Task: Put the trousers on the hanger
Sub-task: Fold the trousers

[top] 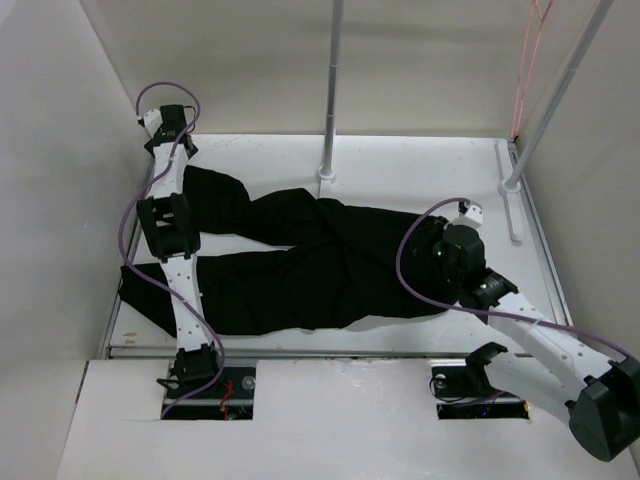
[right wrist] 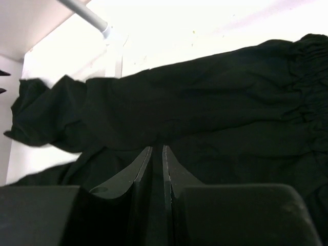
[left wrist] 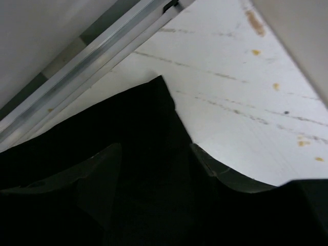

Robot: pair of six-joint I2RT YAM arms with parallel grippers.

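The right gripper (right wrist: 157, 148) has its fingers pressed almost together, tips over the trousers (right wrist: 205, 102); whether they nip cloth I cannot tell. The left gripper (left wrist: 156, 146) has its fingers part open, with a corner of the black cloth between them. The trousers lie across the middle of the top view, and the hanger (top: 519, 100) hangs at its upper right, well apart.

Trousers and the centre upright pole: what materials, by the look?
Trousers: soft matte black cloth, probably woven; it creases and gathers at the waistband. Centre pole: smooth pale tube with a faint sheen, likely painted metal or plastic; cannot tell which.
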